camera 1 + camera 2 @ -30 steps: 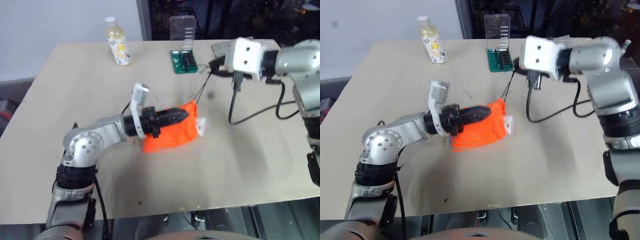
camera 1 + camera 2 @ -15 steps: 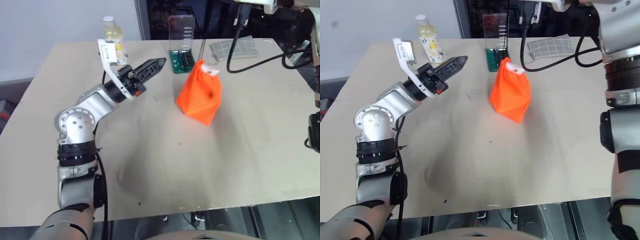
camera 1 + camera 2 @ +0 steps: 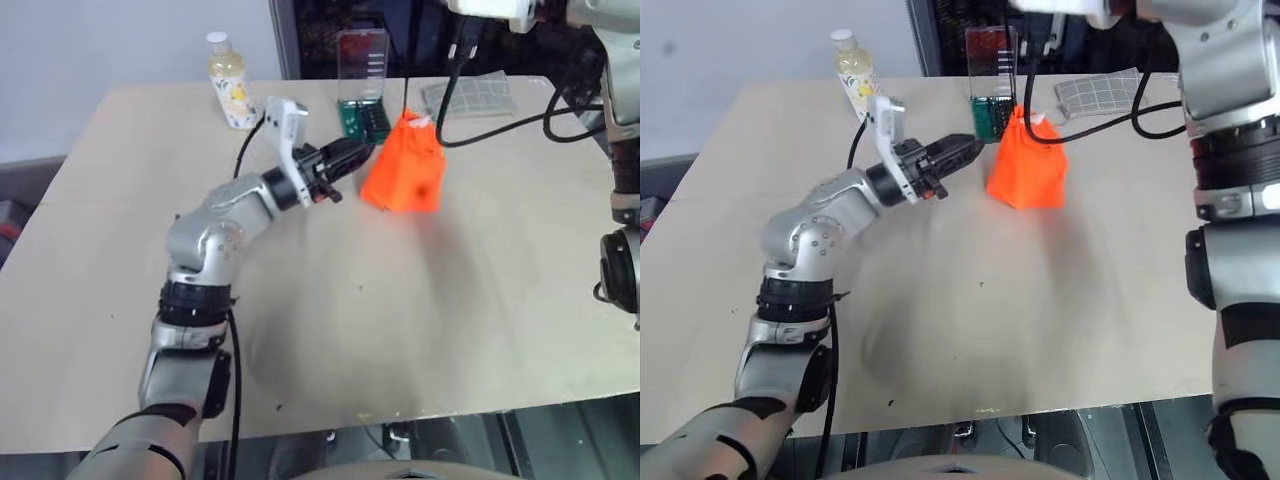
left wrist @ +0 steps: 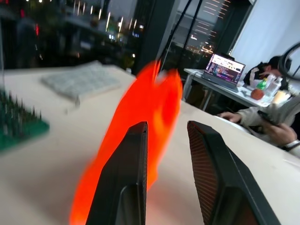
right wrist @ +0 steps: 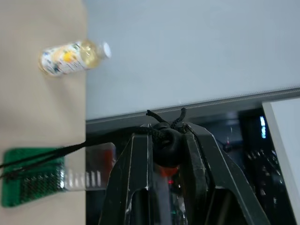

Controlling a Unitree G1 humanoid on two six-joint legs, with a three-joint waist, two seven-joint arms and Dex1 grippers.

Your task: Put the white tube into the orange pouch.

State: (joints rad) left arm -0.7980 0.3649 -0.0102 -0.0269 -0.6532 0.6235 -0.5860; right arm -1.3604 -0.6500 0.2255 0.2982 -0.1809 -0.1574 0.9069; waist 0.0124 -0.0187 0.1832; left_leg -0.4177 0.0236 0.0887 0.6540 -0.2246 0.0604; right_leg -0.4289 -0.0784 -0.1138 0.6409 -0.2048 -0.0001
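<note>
Risk first: my left end effector [image 3: 345,158], jaws apart and empty, sits just beside the hanging orange pouch [image 3: 403,170] and could nudge it swinging. My right end effector [image 5: 166,140] pinches the black cord's toggle [image 5: 166,149]; slippage drops the pouch. Its contents are hidden; I cannot spot the white tube.

A beige table [image 3: 330,330] carries a bottle [image 3: 230,82] at eleven o'clock, a green bit case [image 3: 362,90] and a grey checked pouch [image 3: 478,97] around one.
</note>
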